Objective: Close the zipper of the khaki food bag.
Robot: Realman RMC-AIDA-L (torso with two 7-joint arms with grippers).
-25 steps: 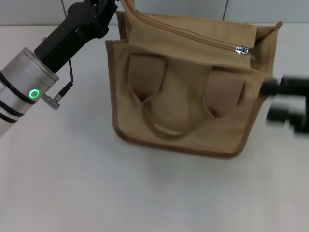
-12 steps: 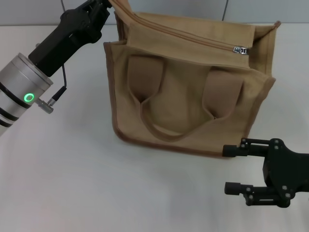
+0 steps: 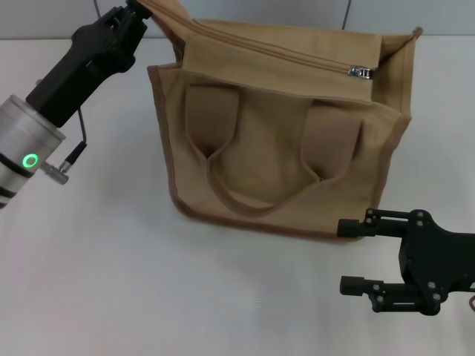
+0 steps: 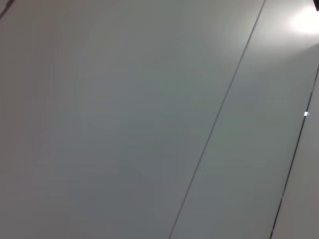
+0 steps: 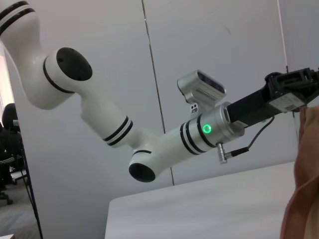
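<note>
The khaki food bag [image 3: 274, 133] stands upright mid-table, strap patches and looped handle facing me. Its zipper [image 3: 282, 53] runs along the top, and the silver pull [image 3: 361, 72] sits near the bag's right end. My left gripper [image 3: 139, 7] is at the bag's top left corner, shut on a strip of the bag's fabric that is pulled up and left. In the right wrist view the left gripper [image 5: 293, 85] shows, with a sliver of the bag [image 5: 305, 189]. My right gripper [image 3: 349, 256] hangs open, clear of the bag and in front of its lower right corner, fingers pointing left.
The white table [image 3: 111, 274] spreads around the bag. A grey panelled wall [image 4: 149, 119] fills the left wrist view. My left arm [image 3: 44, 126], with its lit green ring, crosses the table's left side.
The left arm has pulled the bag's corner, shifting the bag a little to the left. The right gripper dropped from beside the bag's right side to the front right, then held still.
</note>
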